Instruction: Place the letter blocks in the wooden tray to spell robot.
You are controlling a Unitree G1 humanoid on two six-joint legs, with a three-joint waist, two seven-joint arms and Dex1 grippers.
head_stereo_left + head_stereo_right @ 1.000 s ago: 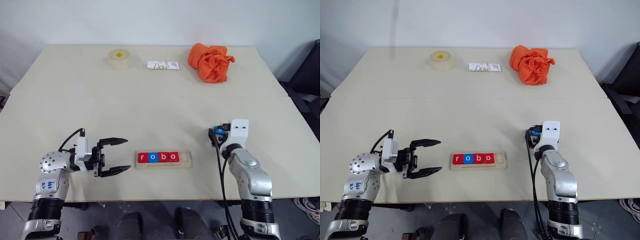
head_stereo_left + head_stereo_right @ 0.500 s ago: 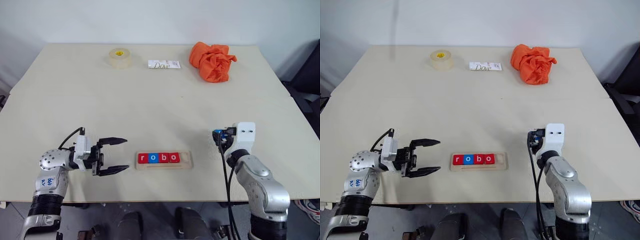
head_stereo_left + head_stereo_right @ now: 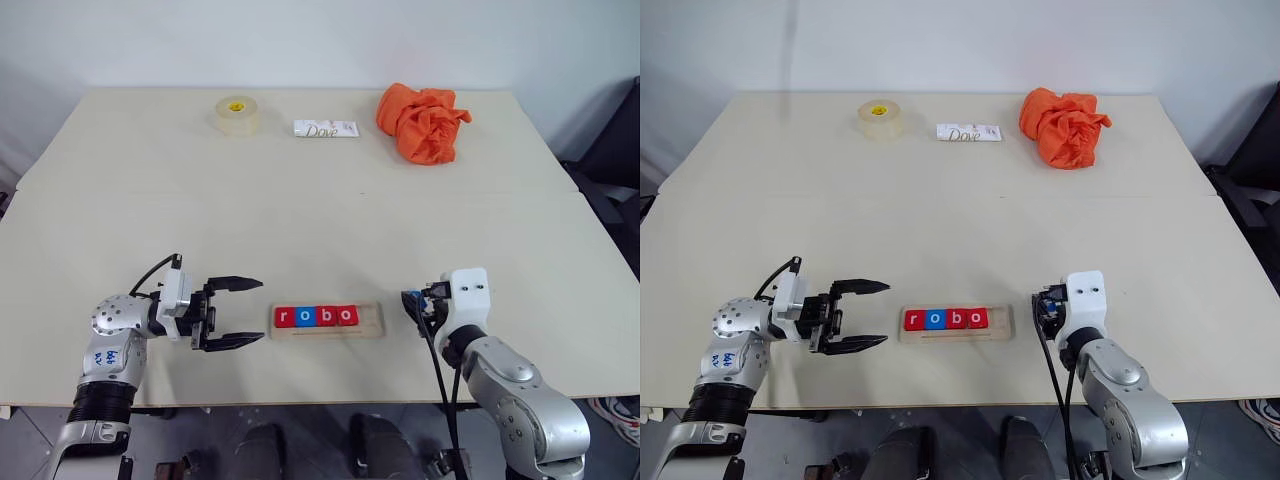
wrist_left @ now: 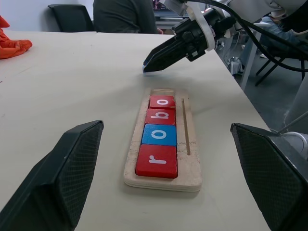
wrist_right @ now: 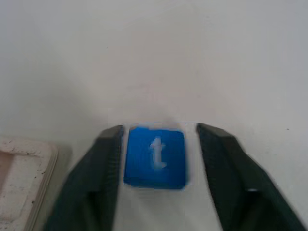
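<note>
The wooden tray point(image 3: 371, 322) lies near the table's front edge. It holds four letter blocks in a row: red r point(image 3: 285, 317), blue o point(image 3: 304, 317), red b point(image 3: 326, 316) and red o point(image 3: 347, 316). Its right end slot is bare. The blue t block point(image 5: 155, 155) sits between the fingers of my right gripper point(image 3: 412, 302), just right of the tray. The jaws are open: one finger touches the block and a gap shows at the other. My left gripper point(image 3: 260, 310) stands open left of the tray, pointing at it, with nothing between its fingers.
A tape roll point(image 3: 238, 115), a white Dove packet point(image 3: 326, 129) and a crumpled orange cloth point(image 3: 420, 122) lie along the table's far edge. In the left wrist view a seated person point(image 4: 126, 15) and a chair point(image 4: 71, 14) are beyond the table.
My right arm has drawn back toward me and to the left, and its gripper is now close to the tray's right end. The left gripper has stayed put.
</note>
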